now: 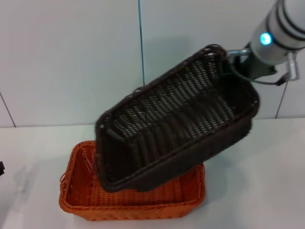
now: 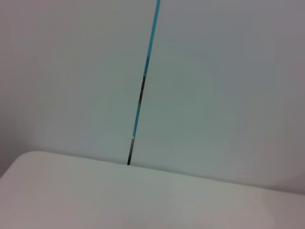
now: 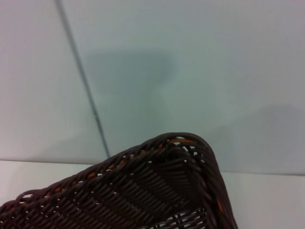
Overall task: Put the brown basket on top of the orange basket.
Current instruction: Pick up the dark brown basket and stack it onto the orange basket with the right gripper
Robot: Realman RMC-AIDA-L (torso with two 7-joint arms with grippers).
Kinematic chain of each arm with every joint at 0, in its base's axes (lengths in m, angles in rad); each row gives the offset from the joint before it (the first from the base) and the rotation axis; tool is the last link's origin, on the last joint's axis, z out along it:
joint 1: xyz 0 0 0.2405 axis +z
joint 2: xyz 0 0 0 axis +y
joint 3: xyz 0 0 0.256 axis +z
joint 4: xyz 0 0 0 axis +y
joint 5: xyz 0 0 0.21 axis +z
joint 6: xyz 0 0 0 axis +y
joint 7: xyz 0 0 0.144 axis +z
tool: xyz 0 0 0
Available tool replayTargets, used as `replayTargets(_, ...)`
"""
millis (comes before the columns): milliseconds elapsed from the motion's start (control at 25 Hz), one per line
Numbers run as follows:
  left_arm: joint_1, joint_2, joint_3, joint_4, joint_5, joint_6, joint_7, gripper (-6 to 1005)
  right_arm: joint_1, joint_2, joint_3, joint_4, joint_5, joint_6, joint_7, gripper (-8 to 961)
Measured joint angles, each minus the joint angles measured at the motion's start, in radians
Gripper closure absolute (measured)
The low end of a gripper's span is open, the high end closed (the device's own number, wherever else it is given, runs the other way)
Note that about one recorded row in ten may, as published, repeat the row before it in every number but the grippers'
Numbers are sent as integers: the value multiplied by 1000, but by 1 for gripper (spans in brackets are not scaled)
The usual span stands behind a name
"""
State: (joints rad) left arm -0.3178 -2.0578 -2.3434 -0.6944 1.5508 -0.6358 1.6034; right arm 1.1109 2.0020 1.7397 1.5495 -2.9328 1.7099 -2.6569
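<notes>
So the brown basket (image 1: 176,129) is up in the air right now, tipped pretty steeply: its far right end is the high end, up near the wall, and its near left end hangs low, dipping down into the orange basket (image 1: 95,198). The right hand (image 1: 232,61) is at that raised end, up at the top right of the head view, holding the brown basket by its rim, fingers closed on the braided edge as far as I can see, though the basket wall hides part of them. The orange basket sits flat on the white bench (image 1: 267,181), toward the near left, opening up, and the low corner of the brown one overlaps its inside; I can't tell if the two are actually touching there or just really close. The right wrist view just shows a corner of the brown basket's rim (image 3: 176,143) against the pale wall, with little bits of orange peeking through the weave. The left hand isn't visible anywhere; its wrist camera only looks at the bench edge (image 2: 143,195) and the wall with a thin blue seam (image 2: 145,67) running down it. That same blue seam (image 1: 141,43) shows behind the baskets in the head view.
</notes>
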Motion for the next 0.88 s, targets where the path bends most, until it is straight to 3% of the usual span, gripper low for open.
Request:
replayTargets(160, -12, 34, 27, 33, -3, -1, -3, 79, 15, 27, -55, -35, 0, -57, 35, 792)
replayTargets(200, -18, 52, 33, 49, -6, -1, -4, 79, 17, 33, -69, -41, 0, -70, 43, 792)
replayTargets(240, -18, 52, 33, 49, -6, -1, -4, 79, 19, 38, -88, -46, 0, -90, 56, 792)
replayTargets(360, -31, 81, 42, 79, -9, -2, -5, 79, 18, 46, -147, -58, -1, -137, 99, 792)
replayTargets(680, -71, 149, 57, 158, -20, -13, -6, 79, -5, 46, -253, -121, -3, -247, 225, 792)
replayTargets(880, -84, 181, 59, 189, -28, -21, -7, 79, -114, 17, -282, -77, -5, -361, 332, 792)
